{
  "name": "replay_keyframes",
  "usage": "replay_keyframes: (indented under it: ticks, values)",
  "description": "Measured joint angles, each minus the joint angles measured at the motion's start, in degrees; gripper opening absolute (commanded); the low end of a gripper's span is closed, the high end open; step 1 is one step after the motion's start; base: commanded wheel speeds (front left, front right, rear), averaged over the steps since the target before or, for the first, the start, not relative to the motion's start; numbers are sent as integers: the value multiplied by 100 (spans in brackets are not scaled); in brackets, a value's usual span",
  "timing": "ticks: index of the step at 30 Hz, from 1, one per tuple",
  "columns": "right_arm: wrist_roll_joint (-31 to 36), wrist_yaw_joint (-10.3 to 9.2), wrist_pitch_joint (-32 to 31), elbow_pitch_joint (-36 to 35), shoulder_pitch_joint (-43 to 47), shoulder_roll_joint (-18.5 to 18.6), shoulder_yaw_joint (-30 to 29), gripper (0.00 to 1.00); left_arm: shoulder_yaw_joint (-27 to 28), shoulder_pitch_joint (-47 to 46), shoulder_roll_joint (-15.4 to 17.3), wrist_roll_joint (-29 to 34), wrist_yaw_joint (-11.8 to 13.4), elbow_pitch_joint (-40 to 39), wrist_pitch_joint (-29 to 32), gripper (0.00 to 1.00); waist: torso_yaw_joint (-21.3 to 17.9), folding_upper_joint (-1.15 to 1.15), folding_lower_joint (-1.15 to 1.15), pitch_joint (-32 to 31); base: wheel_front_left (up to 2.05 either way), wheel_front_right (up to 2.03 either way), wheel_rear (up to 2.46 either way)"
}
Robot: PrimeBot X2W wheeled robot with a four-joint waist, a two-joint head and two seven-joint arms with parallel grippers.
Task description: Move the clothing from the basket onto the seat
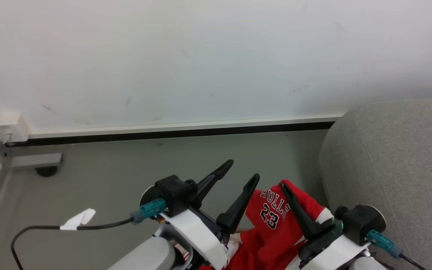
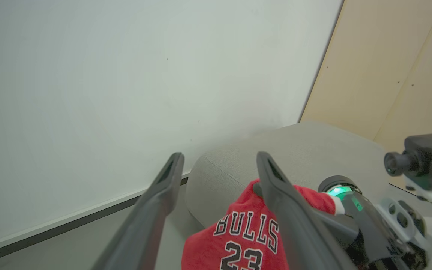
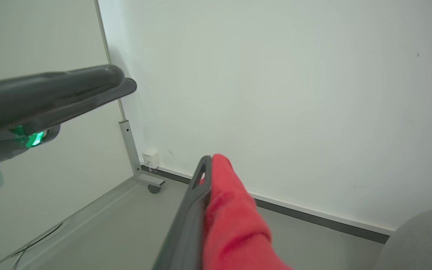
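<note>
Showing jersey (image 2: 238,228) lettering from left wrist, plain red from right

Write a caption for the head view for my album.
The right fingers pinch the red Bulls jersey, the left fingers spread open, beside the grey sofa.

Before us the jersey (image 1: 272,221) hangs between our left gripper (image 1: 243,168) and our right gripper (image 1: 289,197), hung from the right one, above the floor (image 1: 126,161). The sofa (image 1: 396,157) stands just right of it, and the wall (image 1: 201,56) runs behind everything.
</note>
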State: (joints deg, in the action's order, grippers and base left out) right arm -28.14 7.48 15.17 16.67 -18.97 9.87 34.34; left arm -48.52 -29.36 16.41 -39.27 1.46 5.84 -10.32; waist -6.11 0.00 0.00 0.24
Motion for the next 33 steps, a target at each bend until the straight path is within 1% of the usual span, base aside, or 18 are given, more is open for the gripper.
replay_keyframes:
  ticks: [9,13,14,15,16,17,19,20,21,27,33]
  values:
    - [302,0,0,-237,91,268,-587,0,-2,68,73,216,-26,-32,-279,100,-825,0,0,100,0,0,0]
    - [400,0,0,-383,143,393,-831,0,-49,124,74,370,-79,-22,-379,100,-1198,0,0,123,0,0,0]
    - [432,0,0,-449,155,447,-957,0,-57,146,60,410,-96,-7,-399,100,-1378,0,0,137,0,0,0]
    - [449,0,0,-494,163,460,-1012,0,-63,155,54,453,-100,8,-420,100,-1463,0,0,146,0,0,0]
    - [449,0,0,-494,163,460,-1012,0,-63,155,54,453,-100,8,-420,100,-1463,0,0,146,0,0,0]
    - [489,0,0,-558,180,469,-1077,0,-56,176,48,554,-102,54,-437,100,-1629,0,0,170,0,0,0]
    - [502,0,0,-586,202,469,-1094,0,-38,189,48,610,-99,92,-439,100,-1787,0,0,200,0,0,0]
    - [502,0,0,-586,202,469,-1094,0,-38,189,48,610,-99,92,-439,100,-1787,0,0,200,0,0,0]
    - [521,0,0,-605,210,469,-1090,0,-32,195,44,657,-102,123,-446,100,-1936,0,0,230,0,0,0]
    - [530,0,0,-648,210,464,-1039,0,-3,224,5,826,-144,196,-475,100,-2265,0,0,332,0,0,0]
    - [533,0,0,-651,210,454,-1039,0,58,242,-67,944,-204,256,-479,100,-2349,0,0,413,0,0,0]
